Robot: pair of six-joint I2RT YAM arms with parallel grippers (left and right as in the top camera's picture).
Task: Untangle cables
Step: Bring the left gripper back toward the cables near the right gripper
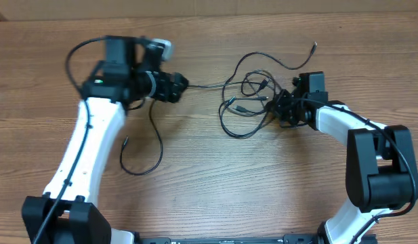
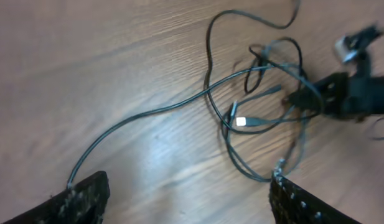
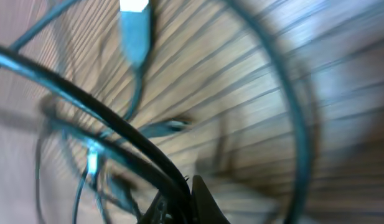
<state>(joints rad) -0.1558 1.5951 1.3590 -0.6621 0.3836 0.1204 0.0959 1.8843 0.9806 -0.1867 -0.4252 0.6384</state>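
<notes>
**Left pincer wide, right pincer on the knot**

We find the thin black cables (image 1: 249,102) with small plug ends bunched in loose loops on the brown wood-grain surface (image 1: 215,190), right of centre. One strand runs out toward the left pincer (image 1: 181,85). That pincer stands spread wide, and the strand lies on the surface well below its fingers (image 2: 86,196). The right pincer (image 1: 282,108) is pressed together at the bundle's right edge, pinching what looks like a single strand.

As we judge it, a pull from the right arm could drag the whole bundle along, because nothing anchors the far strand. The loops could also tighten around a plug. If the left pincer closes near the crossings, it may catch two strands at once.

Only the overhead view shows both arms and a further loop (image 1: 154,146) lying beside the left arm. The left wrist view shows the open gap and a white-tipped plug (image 2: 241,122) amid the crossings. The right wrist view is blurred, but it shows a dark strand running into the tips.
</notes>
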